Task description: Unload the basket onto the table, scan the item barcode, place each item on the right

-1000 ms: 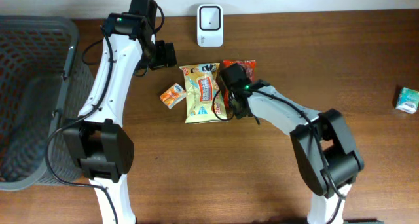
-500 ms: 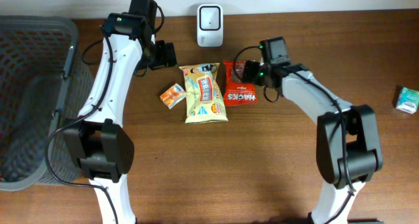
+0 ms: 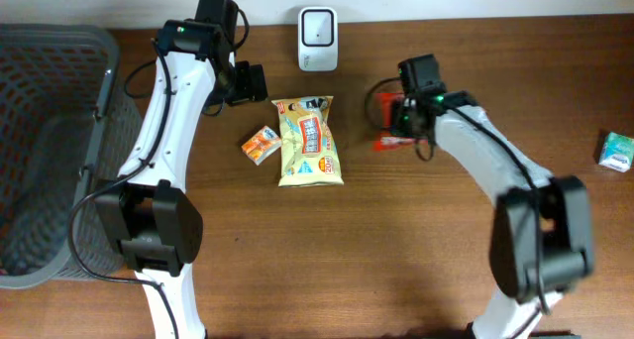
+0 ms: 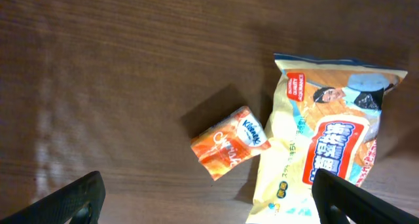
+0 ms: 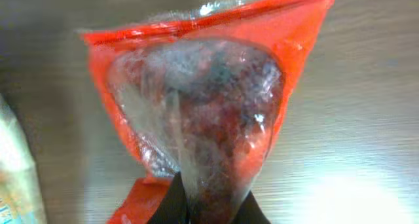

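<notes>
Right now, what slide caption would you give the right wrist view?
Right gripper shut on the red snack packet, wooden table behind.

Bare table [image 3: 347,81] lies between scanner [image 3: 317,26] and yellow bag [image 3: 309,141]

Red packet [image 5: 196,119] blurred, its print unreadable

The brown wooden table [image 3: 396,250] carries a white scanner [image 3: 317,25] at its far edge, a yellow bag [image 3: 309,141] lying flat near the middle, a small orange packet [image 3: 262,145] just beside it, a teal packet [image 3: 616,151] far right and a grey basket [image 3: 50,151] far left
</notes>
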Robot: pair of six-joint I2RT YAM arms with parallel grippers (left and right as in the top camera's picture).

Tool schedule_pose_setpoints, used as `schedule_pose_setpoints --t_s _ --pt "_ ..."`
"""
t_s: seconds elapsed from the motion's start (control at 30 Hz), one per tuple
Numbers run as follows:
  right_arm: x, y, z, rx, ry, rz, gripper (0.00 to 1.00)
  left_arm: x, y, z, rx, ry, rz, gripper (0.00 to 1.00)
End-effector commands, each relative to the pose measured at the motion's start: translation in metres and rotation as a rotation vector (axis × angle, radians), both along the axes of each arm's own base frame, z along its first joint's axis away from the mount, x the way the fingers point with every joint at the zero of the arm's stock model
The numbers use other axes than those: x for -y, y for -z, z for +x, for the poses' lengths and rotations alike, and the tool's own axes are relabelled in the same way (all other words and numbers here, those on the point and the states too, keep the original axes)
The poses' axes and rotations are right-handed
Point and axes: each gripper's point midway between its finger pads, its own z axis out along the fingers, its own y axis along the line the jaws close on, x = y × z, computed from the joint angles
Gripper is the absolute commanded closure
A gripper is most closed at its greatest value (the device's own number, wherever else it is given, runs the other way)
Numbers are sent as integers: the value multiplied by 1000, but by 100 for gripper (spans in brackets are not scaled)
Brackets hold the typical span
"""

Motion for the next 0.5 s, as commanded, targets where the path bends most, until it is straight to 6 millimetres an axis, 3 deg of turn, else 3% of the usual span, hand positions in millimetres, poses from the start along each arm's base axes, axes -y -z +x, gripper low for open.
schedule_pose_setpoints --t_s 0.0,0.07,0.13,0.2,0.27,0.33,0.4,0.47 --pt "85 -86 -19 141 189 -524 96 -1 4 2 -4 -12 5 1" --pt "101 -80 -29 90 220 -675 96 -1 4 2 -4 -13 5 1" --pt "117 -58 -37 6 241 -825 96 -1 4 2 -4 -12 5 1" --pt "127 -36 -46 -94 206 -943 95 -1 4 2 -4 -13 5 1" --pt "124 -13 -52 -174 157 -949 90 -2 4 2 -4 -13 5 1" --pt "110 1 -56 -211 98 -960 85 -1 4 2 -4 -11 5 1" --pt "78 11 -56 -196 30 -887 76 -2 4 2 -4 -13 5 1" --pt "11 31 -57 -176 -96 -686 69 -3 4 2 -4 -16 5 1"
